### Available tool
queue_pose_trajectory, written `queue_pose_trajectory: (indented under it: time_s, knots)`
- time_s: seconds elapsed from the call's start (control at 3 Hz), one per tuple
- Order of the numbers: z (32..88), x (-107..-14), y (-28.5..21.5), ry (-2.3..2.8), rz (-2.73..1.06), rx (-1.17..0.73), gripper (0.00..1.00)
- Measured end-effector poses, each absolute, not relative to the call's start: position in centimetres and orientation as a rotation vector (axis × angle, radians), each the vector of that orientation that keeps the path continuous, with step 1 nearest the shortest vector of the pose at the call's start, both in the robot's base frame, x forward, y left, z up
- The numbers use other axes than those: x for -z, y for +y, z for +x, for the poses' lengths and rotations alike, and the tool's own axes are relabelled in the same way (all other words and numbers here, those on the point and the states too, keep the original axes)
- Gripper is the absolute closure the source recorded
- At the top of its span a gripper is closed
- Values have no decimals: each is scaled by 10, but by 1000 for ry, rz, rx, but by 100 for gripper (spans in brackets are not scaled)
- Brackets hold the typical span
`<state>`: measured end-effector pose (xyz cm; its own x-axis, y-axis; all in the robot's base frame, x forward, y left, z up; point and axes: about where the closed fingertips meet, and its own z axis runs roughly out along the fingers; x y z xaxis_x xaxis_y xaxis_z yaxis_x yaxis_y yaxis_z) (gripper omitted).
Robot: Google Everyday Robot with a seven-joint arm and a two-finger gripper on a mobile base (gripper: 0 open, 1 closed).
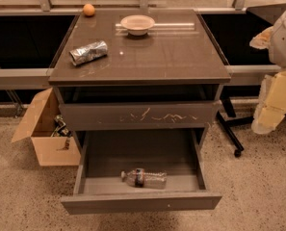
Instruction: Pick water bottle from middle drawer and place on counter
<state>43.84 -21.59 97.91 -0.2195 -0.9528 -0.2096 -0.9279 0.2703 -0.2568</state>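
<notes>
The water bottle (144, 178) lies on its side in the open middle drawer (140, 202), near its front wall, cap pointing left. The drawer is pulled far out below the scratched drawer front. The counter (157, 57) is the glossy dark-brown top of the cabinet. My gripper (273, 105) is at the right edge of the view, pale cream, beside the cabinet's right side and higher than the counter. It is well apart from the bottle and holds nothing that I can see.
On the counter are a crumpled foil packet (88, 52) at the left, a white bowl (137, 24) at the back and an orange (88, 9) at the back left corner. A cardboard box (46, 134) stands on the floor at the left. A wheeled black stand leg (229, 134) is at the right.
</notes>
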Motion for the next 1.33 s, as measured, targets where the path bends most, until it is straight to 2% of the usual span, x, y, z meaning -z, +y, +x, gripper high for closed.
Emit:
queue_pose_trajectory:
  time_s: [0.33,0.67,1.33]
  knots:
    - [438,-979,-216,2223,-1719,108,0]
    - [453,-953,-198,2191,-1713,17,0]
    - [474,-846,-131,2056,-1597,-384,0]
